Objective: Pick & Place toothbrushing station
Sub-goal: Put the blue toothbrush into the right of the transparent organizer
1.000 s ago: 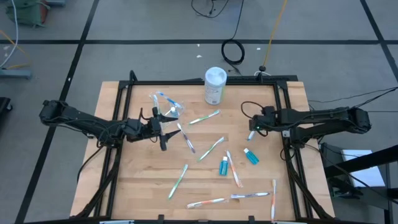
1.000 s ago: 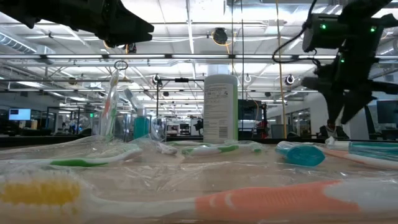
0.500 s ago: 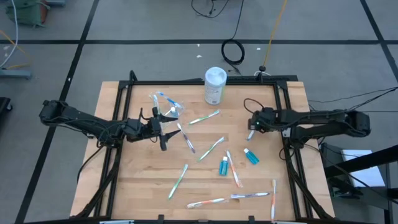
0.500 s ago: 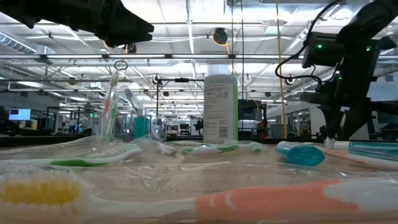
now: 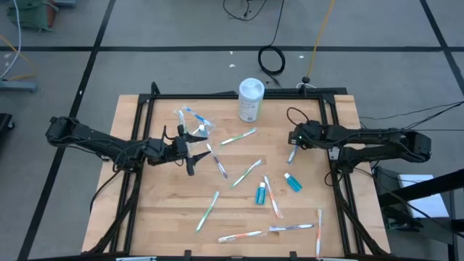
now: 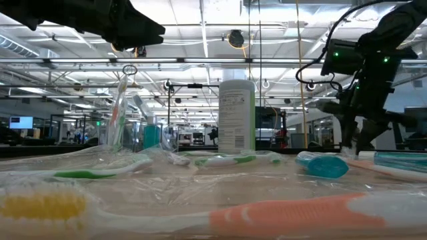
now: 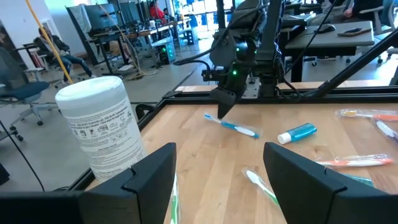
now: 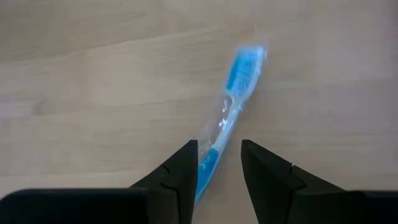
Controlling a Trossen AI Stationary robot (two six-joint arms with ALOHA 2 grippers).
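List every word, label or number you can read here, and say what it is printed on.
None can be read.
White canister: its label carries lines of print, too small and blurred to read; the same in the low view.
Toothbrushes, such as the blue one, and the teal tubes: no legible text.

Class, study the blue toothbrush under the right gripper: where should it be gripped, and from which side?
Grip the blue toothbrush on its slim handle, coming straight down from above: it lies flat on the table, so only its narrow sides are free for the right gripper fingers to straddle.
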